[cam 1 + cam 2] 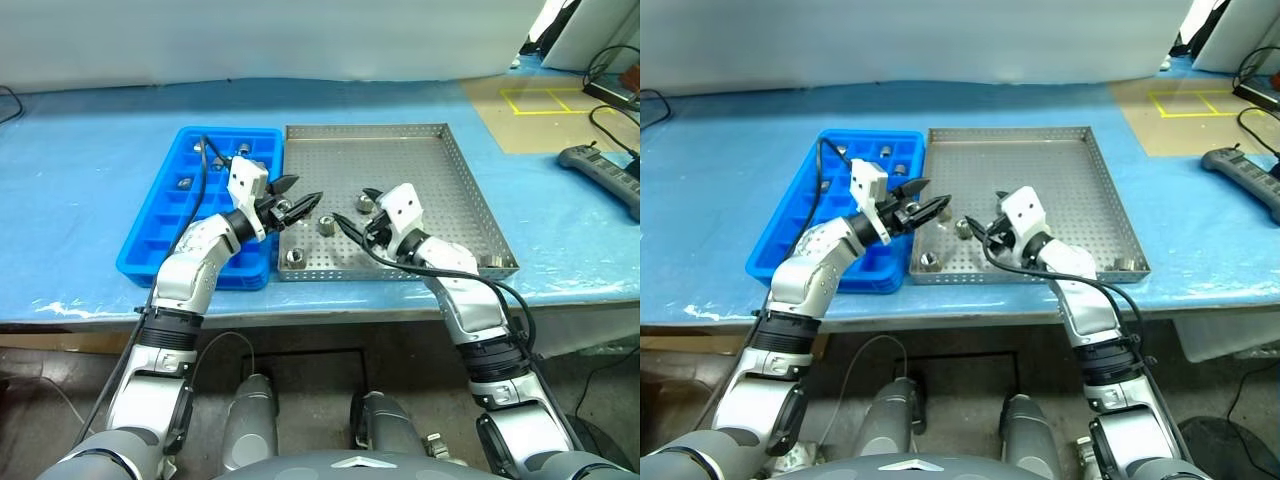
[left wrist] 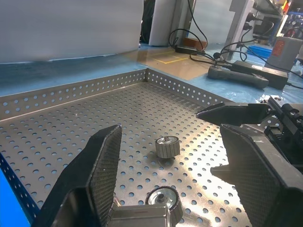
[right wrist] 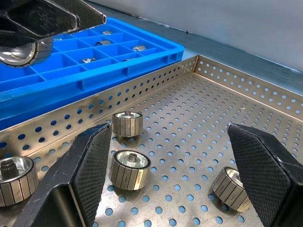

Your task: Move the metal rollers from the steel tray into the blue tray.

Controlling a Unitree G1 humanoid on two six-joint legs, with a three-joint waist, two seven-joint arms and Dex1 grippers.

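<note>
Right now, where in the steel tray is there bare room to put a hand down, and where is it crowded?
The far half of the steel tray, up to its back wall and far right corner, is bare. The near left part is crowded: metal rollers lie there, with the left gripper and right gripper open above them.

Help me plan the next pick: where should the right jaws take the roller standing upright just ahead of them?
Grip the roller across its ribbed round sides, coming from above with one finger on each side. It stands on end, dark hub up, with bare steel tray floor around it, so probably both fingers fit.
</note>
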